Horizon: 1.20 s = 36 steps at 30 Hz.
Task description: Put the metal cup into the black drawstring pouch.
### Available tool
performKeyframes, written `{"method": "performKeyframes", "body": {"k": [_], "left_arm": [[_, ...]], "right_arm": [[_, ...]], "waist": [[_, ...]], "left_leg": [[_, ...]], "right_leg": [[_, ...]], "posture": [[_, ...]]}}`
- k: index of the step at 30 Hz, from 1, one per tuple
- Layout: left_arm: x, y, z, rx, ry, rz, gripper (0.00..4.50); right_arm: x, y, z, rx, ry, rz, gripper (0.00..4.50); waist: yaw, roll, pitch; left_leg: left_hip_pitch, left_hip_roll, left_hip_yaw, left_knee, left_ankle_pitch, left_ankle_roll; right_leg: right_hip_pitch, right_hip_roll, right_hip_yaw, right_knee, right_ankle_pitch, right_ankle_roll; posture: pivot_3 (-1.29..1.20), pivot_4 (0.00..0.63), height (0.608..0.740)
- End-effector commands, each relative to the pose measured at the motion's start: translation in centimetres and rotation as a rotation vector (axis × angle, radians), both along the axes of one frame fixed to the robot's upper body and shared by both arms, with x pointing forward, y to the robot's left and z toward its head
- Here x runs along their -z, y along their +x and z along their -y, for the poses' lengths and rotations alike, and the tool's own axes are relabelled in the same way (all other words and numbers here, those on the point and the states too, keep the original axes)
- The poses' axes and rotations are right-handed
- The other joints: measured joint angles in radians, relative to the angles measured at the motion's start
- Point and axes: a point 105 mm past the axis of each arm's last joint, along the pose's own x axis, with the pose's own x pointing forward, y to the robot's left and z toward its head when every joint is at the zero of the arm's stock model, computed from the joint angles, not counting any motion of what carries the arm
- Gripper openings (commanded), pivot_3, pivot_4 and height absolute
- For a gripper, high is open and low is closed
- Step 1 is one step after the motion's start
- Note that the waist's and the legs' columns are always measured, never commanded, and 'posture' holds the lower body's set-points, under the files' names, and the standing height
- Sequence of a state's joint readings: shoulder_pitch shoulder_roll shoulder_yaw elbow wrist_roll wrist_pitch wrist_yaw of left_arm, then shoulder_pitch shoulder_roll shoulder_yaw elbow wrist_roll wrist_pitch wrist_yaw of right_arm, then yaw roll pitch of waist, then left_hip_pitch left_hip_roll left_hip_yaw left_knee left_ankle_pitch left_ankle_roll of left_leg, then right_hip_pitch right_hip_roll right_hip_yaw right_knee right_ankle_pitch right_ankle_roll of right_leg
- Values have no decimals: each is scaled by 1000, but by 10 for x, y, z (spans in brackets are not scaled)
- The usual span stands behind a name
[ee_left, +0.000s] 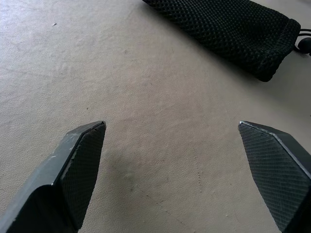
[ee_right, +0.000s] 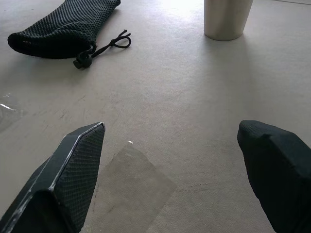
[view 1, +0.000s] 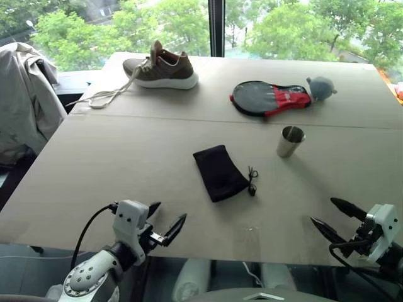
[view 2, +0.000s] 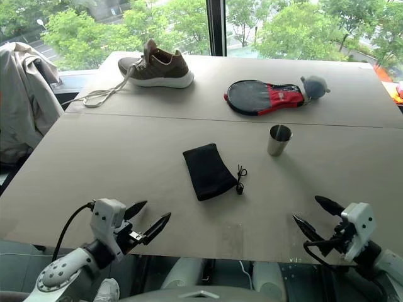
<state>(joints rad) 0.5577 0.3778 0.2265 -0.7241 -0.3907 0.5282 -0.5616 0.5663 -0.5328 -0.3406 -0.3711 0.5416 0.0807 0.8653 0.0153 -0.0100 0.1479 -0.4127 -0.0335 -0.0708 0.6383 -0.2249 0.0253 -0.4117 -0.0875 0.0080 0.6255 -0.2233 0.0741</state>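
Two spread claws, nothing picked up yet

Both the left claw (view 1: 169, 224) and right claw (view 1: 329, 215) hover at the near edge of the worktop (view 1: 126, 157), fingers wide apart and empty. The metal cup (view 1: 289, 141) stands upright, just beyond and right of the black drawstring pouch (view 1: 218, 172), which lies flat. I'd send the right claw to the cup's side wall, squarely, while the left pins the pouch near its cord (view 1: 252, 178) end

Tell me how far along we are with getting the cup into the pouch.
Nothing looks done yet. The metal cup stands upright on the table, apart from the black drawstring pouch, which lies flat with its cord end toward the near edge. Left gripper and right gripper hover open and empty near the table's front. Grasping, opening the pouch and inserting remain.
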Motion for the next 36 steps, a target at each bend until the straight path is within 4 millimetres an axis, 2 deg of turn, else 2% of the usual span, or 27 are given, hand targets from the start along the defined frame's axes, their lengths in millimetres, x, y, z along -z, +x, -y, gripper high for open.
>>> {"method": "performKeyframes", "body": {"k": [1,5,17,25,28,32,36], "left_arm": [[-3,-3,-7,-1,19,44,4500],[-3,-3,-10,-2,33,67,4500],[-3,-3,-3,45,40,87,4500],[0,-2,1,96,66,99,4500],[-1,-4,8,145,83,119,4500],[-5,0,28,232,100,145,4500],[-12,11,42,299,141,207,4500]], "right_arm": [[-4,-3,-2,-29,-6,30,4441],[-1,-6,-7,-43,-8,46,4441],[3,-11,-10,-60,-22,71,4441],[0,-22,-22,-163,-11,94,4441],[-4,-32,-32,-246,24,95,4441],[-16,-45,-50,-363,109,91,4441],[-22,-47,-59,-385,129,99,4441]], "waist": [[0,0,0],[-1,0,0],[0,-1,0],[0,-1,0],[-1,-1,0],[0,0,0],[0,-1,-1]], "left_leg": [[0,0,0,0,0,0],[0,0,1,0,2,4],[1,1,2,0,0,0],[1,1,3,0,0,0],[1,1,3,0,0,0],[2,1,3,0,0,0],[2,2,4,0,0,0]], "right_leg": [[0,0,0,0,0,0],[0,0,1,0,0,0],[0,0,1,0,0,0],[0,0,2,0,0,0],[0,0,2,0,0,0],[0,0,3,0,0,0],[1,1,3,1,0,0]], "posture": [[0,150,740],[0,150,740],[0,150,740],[0,150,740],[0,150,740],[0,150,740],[0,150,740]]}}
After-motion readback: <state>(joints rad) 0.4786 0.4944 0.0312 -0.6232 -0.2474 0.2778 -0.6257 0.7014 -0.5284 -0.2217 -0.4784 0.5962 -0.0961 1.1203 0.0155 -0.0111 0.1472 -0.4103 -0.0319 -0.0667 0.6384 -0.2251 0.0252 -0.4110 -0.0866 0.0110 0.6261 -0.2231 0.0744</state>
